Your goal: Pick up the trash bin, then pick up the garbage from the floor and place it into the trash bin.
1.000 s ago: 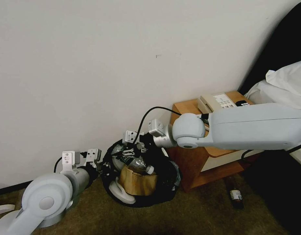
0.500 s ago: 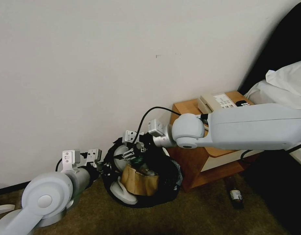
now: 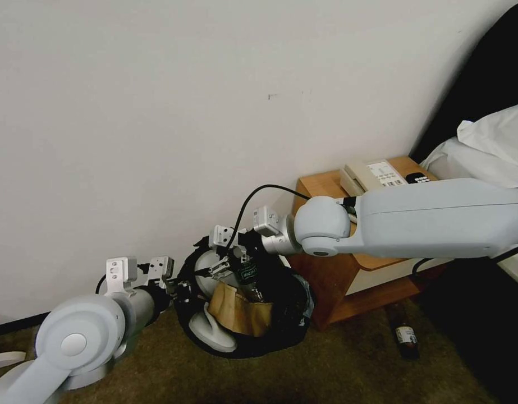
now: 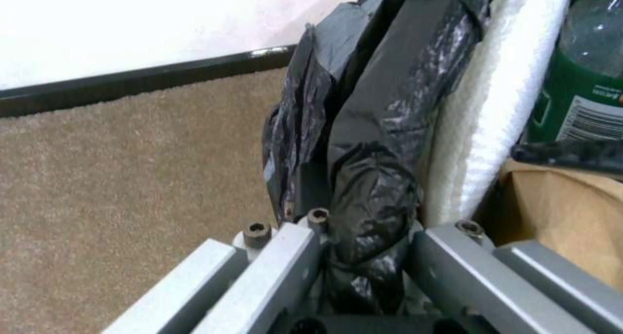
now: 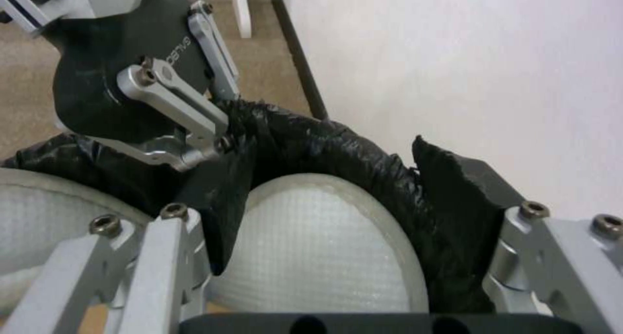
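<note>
The trash bin (image 3: 253, 314) sits tilted on the carpet against the wall, just beside the wooden nightstand (image 3: 348, 269). Inside it lie white slippers (image 3: 211, 331), a brown cardboard piece (image 3: 239, 311) and a green-labelled plastic bottle (image 3: 250, 278). The left hand (image 4: 363, 256) is clenched on the bin's black-bagged rim on the side away from the nightstand. The right hand (image 3: 222, 264) hovers over the bin's mouth, fingers spread and released, a slipper (image 5: 324, 241) below them. A brown bottle (image 3: 406, 336) lies on the floor beside the nightstand.
</note>
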You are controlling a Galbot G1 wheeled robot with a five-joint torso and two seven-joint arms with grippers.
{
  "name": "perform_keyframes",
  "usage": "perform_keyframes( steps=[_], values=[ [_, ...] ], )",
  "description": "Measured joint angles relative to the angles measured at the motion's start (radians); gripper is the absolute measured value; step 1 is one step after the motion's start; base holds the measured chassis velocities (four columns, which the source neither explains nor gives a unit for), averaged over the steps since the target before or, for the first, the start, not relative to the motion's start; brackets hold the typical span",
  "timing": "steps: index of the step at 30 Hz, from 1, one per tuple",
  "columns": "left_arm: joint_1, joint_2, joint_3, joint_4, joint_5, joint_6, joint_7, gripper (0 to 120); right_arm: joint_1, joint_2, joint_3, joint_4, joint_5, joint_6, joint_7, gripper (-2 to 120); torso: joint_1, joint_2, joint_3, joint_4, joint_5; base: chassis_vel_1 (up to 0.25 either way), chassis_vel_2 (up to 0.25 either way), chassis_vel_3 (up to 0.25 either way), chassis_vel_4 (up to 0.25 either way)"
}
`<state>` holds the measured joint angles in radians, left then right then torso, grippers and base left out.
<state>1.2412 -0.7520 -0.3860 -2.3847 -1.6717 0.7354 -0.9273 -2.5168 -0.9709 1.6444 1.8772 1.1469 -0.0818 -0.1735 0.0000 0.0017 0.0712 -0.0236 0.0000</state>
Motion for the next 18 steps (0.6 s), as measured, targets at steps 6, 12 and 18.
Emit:
perform_keyframes(
  steps=[6,12,18],
  values=[
    [0.007,-0.003,-0.002,0.001,0.000,0.000,-0.001,0,-0.001,-0.004,0.000,-0.002,0.000,0.003,0.000,67,0.000,0.000,0.000,0.0000,0.0000,0.000,0.000,0.000,0.000],
    [0.005,-0.003,0.000,0.010,0.005,0.000,-0.001,0,0.008,-0.004,0.003,0.009,0.014,0.011,0.001,67,0.000,0.000,0.000,0.0000,0.0000,0.000,0.000,0.000,0.000],
    [0.000,-0.007,0.003,0.020,0.011,0.000,-0.001,0,0.039,0.008,0.003,0.039,0.040,0.013,0.001,71,0.000,0.000,0.000,0.0000,0.0000,0.000,0.000,0.000,0.000]
  ],
)
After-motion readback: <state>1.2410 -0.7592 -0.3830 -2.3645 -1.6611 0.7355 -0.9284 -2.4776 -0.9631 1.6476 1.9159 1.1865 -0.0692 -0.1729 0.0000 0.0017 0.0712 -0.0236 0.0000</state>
